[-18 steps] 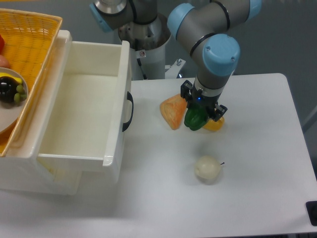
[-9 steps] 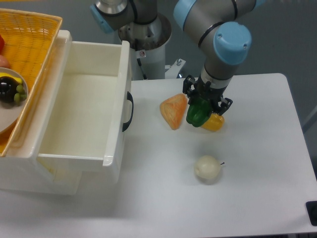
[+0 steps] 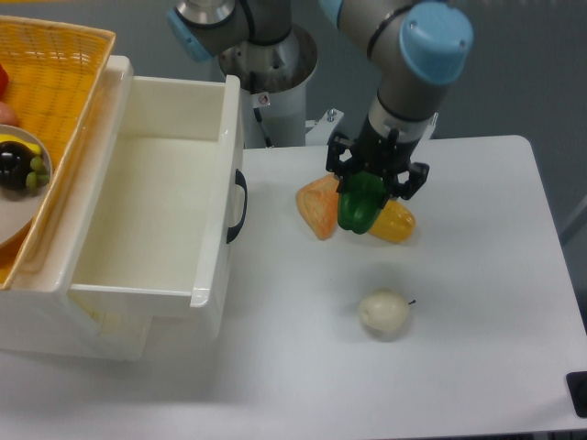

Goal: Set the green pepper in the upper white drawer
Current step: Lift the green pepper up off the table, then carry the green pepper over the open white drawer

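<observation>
Nearest to me on the table [image 3: 477, 348] is a pale round fruit [image 3: 383, 312] w/ a tiny stem, not my concern. Just behind it, mid-table, I've got the gripper [image 3: 365, 194] clamped on the green pepper [image 3: 359, 203], fingers either side of it, pepper hanging below the wrist. It looks lifted off the surface, tho I can't be sure of clearance from this angle. It overlaps an orange wedge [image 3: 317, 207] on one side and a yellow pepper [image 3: 392, 223] on the other; can't tell if touching.

Step in hand, as I read it: transport, grasp done, drop not yet. The upper white drawer [image 3: 147, 215] sits pulled open on the left side of the table, black handle [image 3: 238, 205] facing the arm, nothing visible inside. Beyond it, a yellow basket [image 3: 50, 82] w/ other food.

Next move needs: enough height to clear the drawer's front panel, travel across over the cavity, then release well inside, not on the rim.
</observation>
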Tool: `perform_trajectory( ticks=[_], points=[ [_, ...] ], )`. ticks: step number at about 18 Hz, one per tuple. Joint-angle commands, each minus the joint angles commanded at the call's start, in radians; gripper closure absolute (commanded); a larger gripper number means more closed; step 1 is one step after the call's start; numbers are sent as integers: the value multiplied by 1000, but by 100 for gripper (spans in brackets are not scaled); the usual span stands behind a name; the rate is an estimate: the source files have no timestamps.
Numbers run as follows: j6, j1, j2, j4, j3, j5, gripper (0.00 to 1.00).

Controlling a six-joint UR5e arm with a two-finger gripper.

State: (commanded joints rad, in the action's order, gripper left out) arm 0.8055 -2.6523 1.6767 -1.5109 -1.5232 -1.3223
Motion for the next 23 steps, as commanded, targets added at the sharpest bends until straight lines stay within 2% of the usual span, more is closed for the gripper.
perform_trajectory(
  ticks=[9, 13, 17, 23],
  points=[
    [-236, 35, -115, -6, 5, 112, 61],
    [-276, 67, -176, -6, -9, 140, 61],
    [-347, 106, -189, -3, -9, 160, 60],
    [-368, 182, -177, -2, -18, 157, 58]
  ],
)
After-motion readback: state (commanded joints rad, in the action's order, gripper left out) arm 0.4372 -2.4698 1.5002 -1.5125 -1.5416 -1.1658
